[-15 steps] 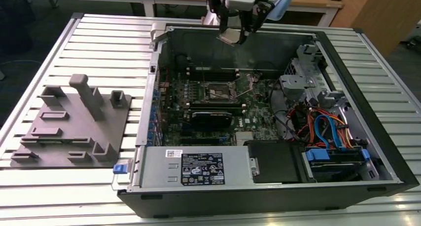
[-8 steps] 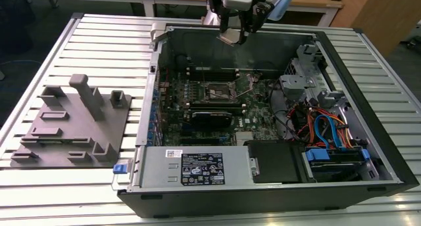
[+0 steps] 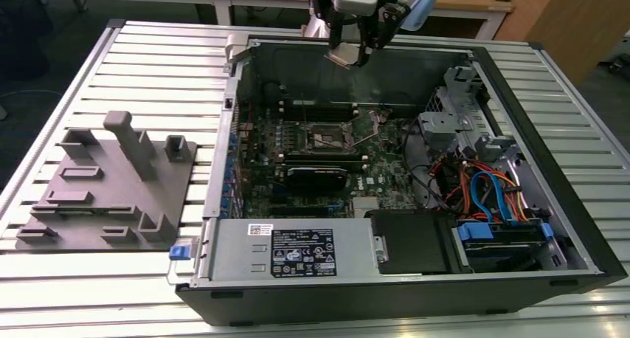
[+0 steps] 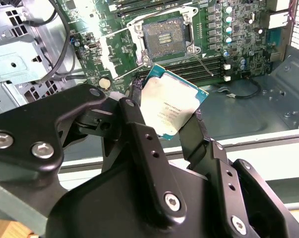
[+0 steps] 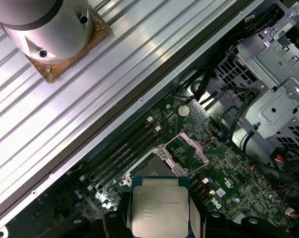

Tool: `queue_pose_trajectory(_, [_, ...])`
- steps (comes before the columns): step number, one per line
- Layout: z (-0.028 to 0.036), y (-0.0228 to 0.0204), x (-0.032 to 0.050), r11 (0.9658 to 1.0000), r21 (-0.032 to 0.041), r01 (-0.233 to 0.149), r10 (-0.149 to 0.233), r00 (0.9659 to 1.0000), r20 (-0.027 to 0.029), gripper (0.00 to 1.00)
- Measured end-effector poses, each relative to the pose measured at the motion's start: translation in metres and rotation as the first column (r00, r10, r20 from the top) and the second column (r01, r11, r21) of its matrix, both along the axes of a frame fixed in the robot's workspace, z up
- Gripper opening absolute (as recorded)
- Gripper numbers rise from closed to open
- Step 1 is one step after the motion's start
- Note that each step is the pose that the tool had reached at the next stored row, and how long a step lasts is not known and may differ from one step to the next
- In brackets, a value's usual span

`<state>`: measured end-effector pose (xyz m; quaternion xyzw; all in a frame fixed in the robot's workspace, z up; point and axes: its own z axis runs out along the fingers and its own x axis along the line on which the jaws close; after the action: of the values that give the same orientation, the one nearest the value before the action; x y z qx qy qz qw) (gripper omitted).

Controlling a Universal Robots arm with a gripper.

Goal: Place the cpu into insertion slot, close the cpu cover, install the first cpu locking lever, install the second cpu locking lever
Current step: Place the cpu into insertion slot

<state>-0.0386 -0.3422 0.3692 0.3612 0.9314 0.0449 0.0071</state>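
One cpu (image 4: 171,109), one insertion slot (image 4: 164,37), one cpu cover (image 5: 193,147) and two locking levers (image 4: 205,63) are counted. One gripper (image 4: 164,113) is counted on the single arm. One computer case (image 3: 414,290), one motherboard (image 3: 295,142), one coin cell (image 5: 183,110) and one grey fixture block (image 3: 108,183) are recorded. The memory slots cannot be counted reliably

The cpu (image 4: 173,101) is a flat square chip with a dull silver-grey top and a thin green edge. It is clamped by two opposite sides in the hand (image 4: 165,116) and tilted slightly. Well beyond the fingertips lies the insertion slot (image 4: 163,36), a square black socket with a silvery rim, its contact field exposed. The cpu cover (image 5: 187,148), a thin silvery frame, seems swung up open beside the slot.
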Motion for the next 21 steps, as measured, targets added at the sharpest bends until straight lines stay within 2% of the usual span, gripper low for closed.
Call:
queue_pose_trajectory(5, [0.0,0.0,0.0,1.0,0.0,0.009,-0.009,1.0,0.0001,0.54])
queue_pose_trajectory(8, [-0.0002,0.0,0.0,0.9992,0.0001,0.041,-0.041,0.9992,0.0001,0.54])
queue_pose_trajectory(11, [-0.0006,0.0,0.0,0.9958,0.0,0.091,-0.091,0.9958,0.0,0.54])
queue_pose_trajectory(14, [-0.0011,0.0,0.0,0.9892,0.0,0.147,-0.147,0.9892,0.0,0.54])
queue_pose_trajectory(16, [-0.0014,0.0,0.0,0.9833,0.0,0.182,-0.182,0.9833,0.0,0.54])
queue_pose_trajectory(18, [-0.0017,0.0,0.0,0.9761,0.0,0.217,-0.217,0.9761,0.0,0.54])
queue_pose_trajectory(21, [-0.0021,0.0,0.0,0.9628,-0.0001,0.27,-0.27,0.9628,0.0,0.54])
